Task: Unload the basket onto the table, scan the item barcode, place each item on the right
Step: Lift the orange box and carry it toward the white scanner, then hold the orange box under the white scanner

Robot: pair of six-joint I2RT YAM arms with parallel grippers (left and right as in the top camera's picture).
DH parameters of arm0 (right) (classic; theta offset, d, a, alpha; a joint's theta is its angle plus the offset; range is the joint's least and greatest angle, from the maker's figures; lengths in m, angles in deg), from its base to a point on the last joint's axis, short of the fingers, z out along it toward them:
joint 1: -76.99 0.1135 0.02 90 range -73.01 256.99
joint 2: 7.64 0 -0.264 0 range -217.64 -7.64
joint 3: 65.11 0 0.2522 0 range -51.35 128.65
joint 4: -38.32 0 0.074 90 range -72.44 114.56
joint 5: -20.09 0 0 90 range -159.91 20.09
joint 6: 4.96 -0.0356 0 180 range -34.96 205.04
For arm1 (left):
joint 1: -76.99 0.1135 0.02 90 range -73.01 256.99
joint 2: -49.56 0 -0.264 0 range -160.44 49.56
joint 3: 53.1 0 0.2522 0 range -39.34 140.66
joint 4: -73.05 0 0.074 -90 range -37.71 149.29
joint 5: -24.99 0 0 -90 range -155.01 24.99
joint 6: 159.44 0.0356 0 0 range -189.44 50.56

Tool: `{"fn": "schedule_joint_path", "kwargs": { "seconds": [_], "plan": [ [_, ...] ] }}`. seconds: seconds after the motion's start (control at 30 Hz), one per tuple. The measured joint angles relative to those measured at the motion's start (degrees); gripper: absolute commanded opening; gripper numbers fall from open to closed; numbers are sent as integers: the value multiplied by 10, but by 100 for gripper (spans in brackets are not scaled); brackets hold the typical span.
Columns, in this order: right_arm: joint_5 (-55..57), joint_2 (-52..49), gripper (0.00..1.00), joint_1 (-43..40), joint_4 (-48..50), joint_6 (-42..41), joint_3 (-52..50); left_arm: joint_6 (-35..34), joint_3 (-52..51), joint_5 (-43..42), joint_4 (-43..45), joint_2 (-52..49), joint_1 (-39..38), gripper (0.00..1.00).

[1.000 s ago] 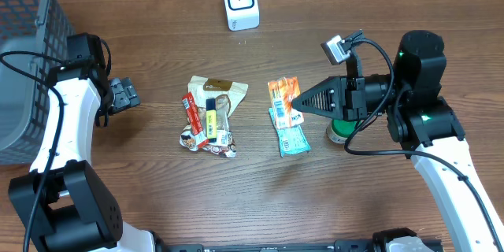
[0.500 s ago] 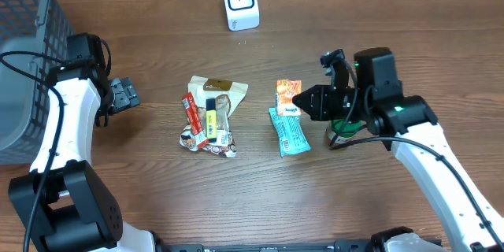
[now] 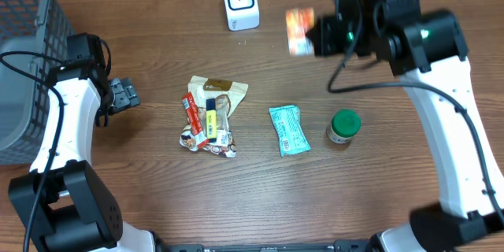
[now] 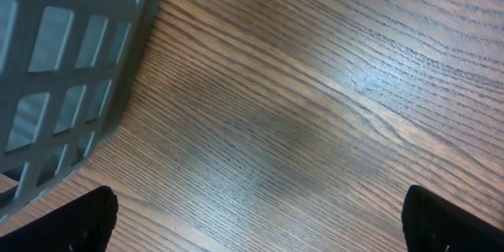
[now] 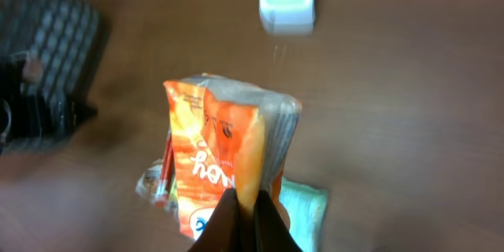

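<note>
orange crinkly snack packet (image 3: pixel 299 30) is pinched tight between my right fingers (image 5: pixel 244 219), held above the wooden table (image 3: pixel 157 205) just right of the white box-shaped scanner (image 3: pixel 240 1). it looks blurred from overhead. my left fingers (image 3: pixel 124 94) gape wide, holding nothing, near the grey mesh basket (image 3: pixel 24 47).
</note>
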Motion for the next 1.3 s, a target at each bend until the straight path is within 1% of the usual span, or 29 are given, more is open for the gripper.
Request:
{"fn": "schedule_joint_path", "kwargs": {
  "seconds": [0.07, 0.13, 0.3, 0.47, 0.63, 0.73, 0.87, 1.1, 1.3],
  "plan": [
    [46, -31, 3, 18, 10, 13, 58, 0, 0, 0, 0, 0, 0, 100],
    [94, -54, 4, 38, 48, 29, 80, 0, 0, 0, 0, 0, 0, 100],
    [187, -113, 4, 77, 160, 90, 83, 0, 0, 0, 0, 0, 0, 100],
    [260, -188, 4, 97, 283, 177, 83, 0, 0, 0, 0, 0, 0, 100],
    [297, -259, 4, 106, 374, 263, 83, 0, 0, 0, 0, 0, 0, 100],
    [324, -308, 4, 111, 459, 306, 83, 0, 0, 0, 0, 0, 0, 100],
    [345, -362, 4, 115, 534, 370, 83, 0, 0, 0, 0, 0, 0, 100],
    [357, -441, 4, 117, 607, 479, 83, 0, 0, 0, 0, 0, 0, 100],
    [363, -468, 4, 117, 631, 527, 83, 0, 0, 0, 0, 0, 0, 100]
  ]
}}
